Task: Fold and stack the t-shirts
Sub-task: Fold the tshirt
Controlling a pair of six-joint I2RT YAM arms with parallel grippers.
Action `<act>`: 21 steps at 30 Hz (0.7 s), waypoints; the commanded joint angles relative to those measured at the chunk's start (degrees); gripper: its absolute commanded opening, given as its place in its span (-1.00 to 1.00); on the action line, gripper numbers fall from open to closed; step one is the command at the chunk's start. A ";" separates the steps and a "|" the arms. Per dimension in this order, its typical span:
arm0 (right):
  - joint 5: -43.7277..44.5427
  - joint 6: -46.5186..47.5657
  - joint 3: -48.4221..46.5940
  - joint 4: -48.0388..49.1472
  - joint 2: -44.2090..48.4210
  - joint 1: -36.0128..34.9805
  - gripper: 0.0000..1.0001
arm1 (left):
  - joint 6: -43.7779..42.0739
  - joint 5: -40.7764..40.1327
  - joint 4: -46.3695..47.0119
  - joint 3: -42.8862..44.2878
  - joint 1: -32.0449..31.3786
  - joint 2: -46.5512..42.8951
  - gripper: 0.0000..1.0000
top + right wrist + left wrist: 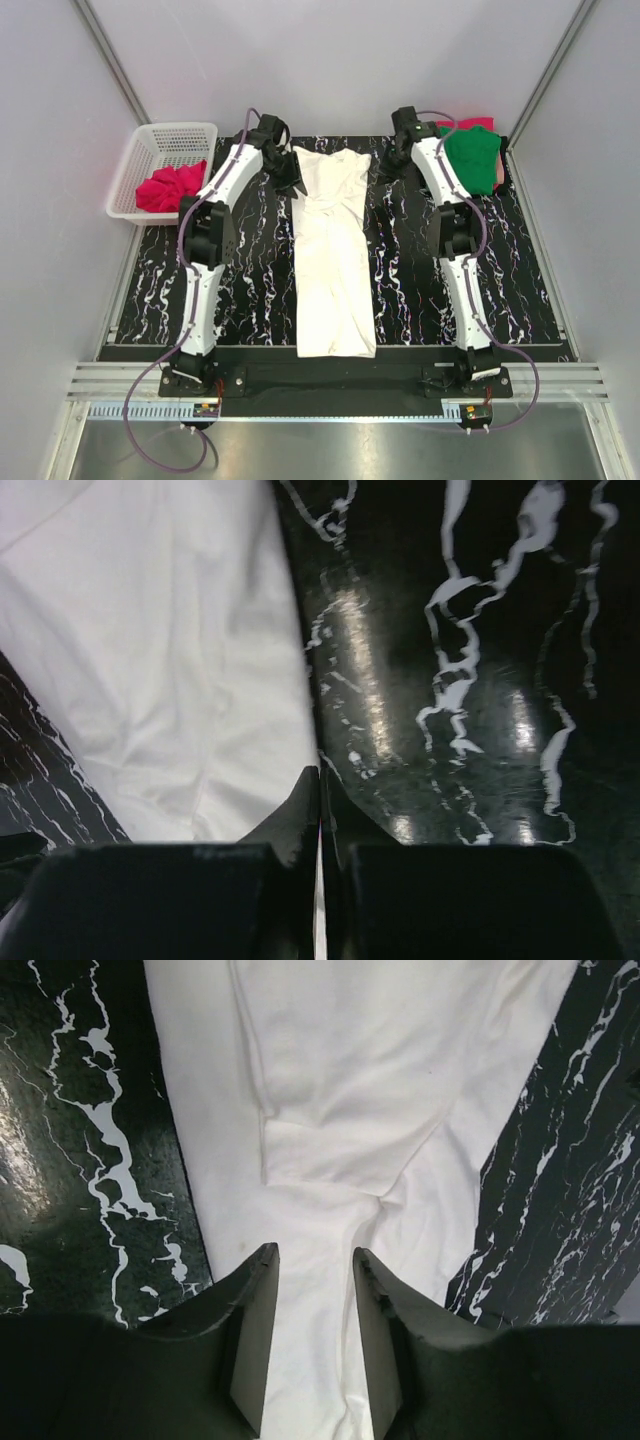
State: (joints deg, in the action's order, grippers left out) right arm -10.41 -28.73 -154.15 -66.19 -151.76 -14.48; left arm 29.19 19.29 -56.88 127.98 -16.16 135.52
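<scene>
While both my arms reach to the far half of the black, white-veined table [250,280], the white t-shirt [335,270] lies flat down its middle.

- White t-shirt: sides folded in, making a long narrow strip. Long axis runs near to far. Far end is wider and creased, with folded layers overlapping. Near end is straight and lies at the near edge of the table. I cannot make out the collar in any view.
- Green t-shirt [475,155]: folded flat at the far right corner. My right arm covers its left side, so its direction is unreadable. A red strip [465,122] shows past its far edge; I cannot tell what it is.
- White basket [175,135]: on the table's far left corner.
- Pinkish-red t-shirt [165,188]: crumpled in the basket's near half, no axis to read.
- Left gripper [315,1252]: over the far left part of the white t-shirt, fingers a narrow gap apart with white cloth showing between them and nothing clamped.
- Right gripper [320,775]: at the white t-shirt's right edge, fingers pressed together. Tips meet right where cloth ends and table begins. I cannot tell whether any fabric is pinched.
</scene>
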 commanded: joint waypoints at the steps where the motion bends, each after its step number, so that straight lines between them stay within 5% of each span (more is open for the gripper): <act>1: -2.85 -0.98 -1.93 5.11 1.04 1.30 -1.00 | 0.25 -1.09 0.90 4.46 0.69 2.37 -0.31; 7: -11.80 -1.42 -5.55 9.67 -3.01 2.00 -1.00 | 0.34 -0.39 0.98 5.26 0.69 3.35 -0.52; 14: -20.69 -8.08 -4.58 15.65 -6.78 3.84 -1.00 | -1.59 0.66 1.42 -5.79 -0.53 -4.56 -0.59; 21: -18.51 -9.85 -3.88 17.06 -8.63 4.02 -1.00 | -3.61 1.80 2.48 -16.97 -4.75 -12.73 -0.60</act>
State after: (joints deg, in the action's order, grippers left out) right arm -28.01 -36.45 -157.38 -51.77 -160.13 -10.90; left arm 27.79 19.14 -55.86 114.28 -18.06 130.28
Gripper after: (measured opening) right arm 0.010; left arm 0.208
